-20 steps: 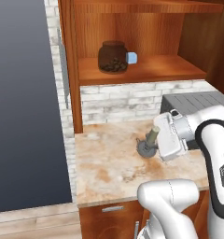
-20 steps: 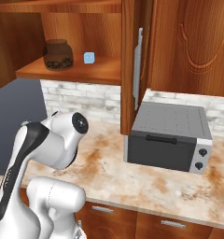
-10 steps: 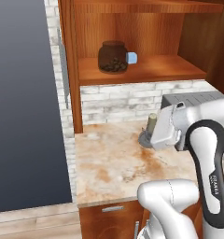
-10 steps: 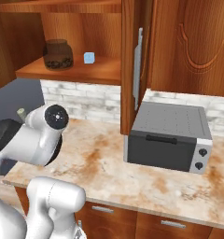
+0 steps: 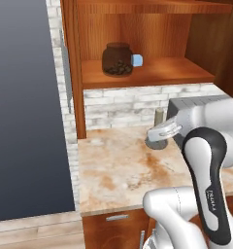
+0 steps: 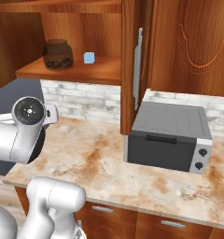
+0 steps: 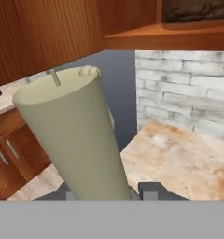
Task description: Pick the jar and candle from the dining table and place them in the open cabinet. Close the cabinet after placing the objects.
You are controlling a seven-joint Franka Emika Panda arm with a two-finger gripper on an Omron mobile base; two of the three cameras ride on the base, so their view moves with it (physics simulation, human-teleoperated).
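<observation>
One of the two things is already home: the jar (image 5: 117,59) sits on the cabinet (image 5: 138,73) shelf, just beside a small blue cube (image 5: 137,60), and it shows again from the other side with the cube to its right. The step in hand is the second one, carrying the candle (image 5: 158,116) up to join it.

From the left base view, the candle stands upright on its dark dish, held in the claw (image 5: 157,137) above the marbled worktop (image 5: 118,170), in front of the brick backsplash (image 5: 123,104) and below the shelf. The hand view looks along the pale wax stick, wick at the top, with the dark fingertips (image 7: 153,190) low against its base; the jaws look narrowed onto the dish holder, so I judge the claw clamped on the candle, not loose.

A grey toaster oven (image 6: 167,135) stands on the worktop to the right, under the closed part of the cabinet. One door (image 6: 132,60) hangs open edge-on with its silver handle (image 6: 139,63) showing.

Next, as I read it, the arm needs to lift the candle higher, clear the shelf lip, and move it inward to the bare wood right of the cube, keeping it upright so it does not tip. Setting it too near the jar or cube risks knocking them. After release comes closing the doors.
</observation>
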